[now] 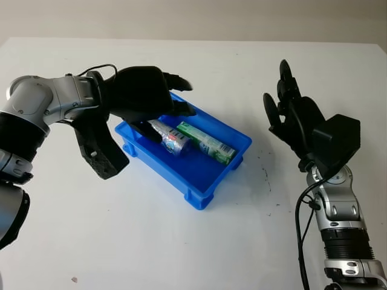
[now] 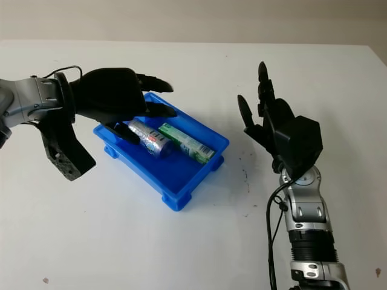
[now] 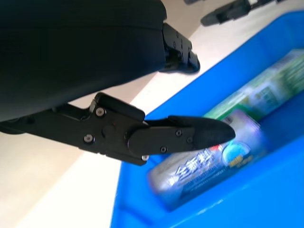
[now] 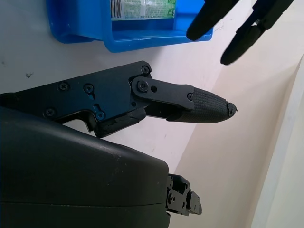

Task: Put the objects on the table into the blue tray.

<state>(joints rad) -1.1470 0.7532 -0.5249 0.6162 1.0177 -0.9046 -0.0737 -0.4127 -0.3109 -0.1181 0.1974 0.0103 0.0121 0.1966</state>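
Left fingers (image 1: 181,83): extended and holding nothing, they reached over the upper-left end of the tray; one tip hung just above the can in the left wrist view, contact not clear.
Left hand (image 1: 142,93): open, palm down, at the upper left of centre in the left eye view, hovering over the tray's far-left corner.
Left arm (image 1: 45,103): came in from the left edge, its silver forearm lying nearly level across the upper left of the frame, with a black bracket hanging below the wrist.
Right fingers (image 1: 284,78): pointed upward, holding nothing.
Right hand (image 1: 293,112): open, raised upright at the right of centre, well apart from the tray.
Right arm (image 1: 335,211): rose almost straight from the lower right edge, a black cable running along it.
Can (image 1: 170,139): silver, lying on its side inside the tray's upper-left half.
Green box (image 1: 205,142): lay lengthways inside the tray, just beside the can on its right.
Blue tray (image 1: 208,181): sat diagonally at the centre of the frame on the table.
Table (image 1: 181,241): white, with small dark marks right of the tray.
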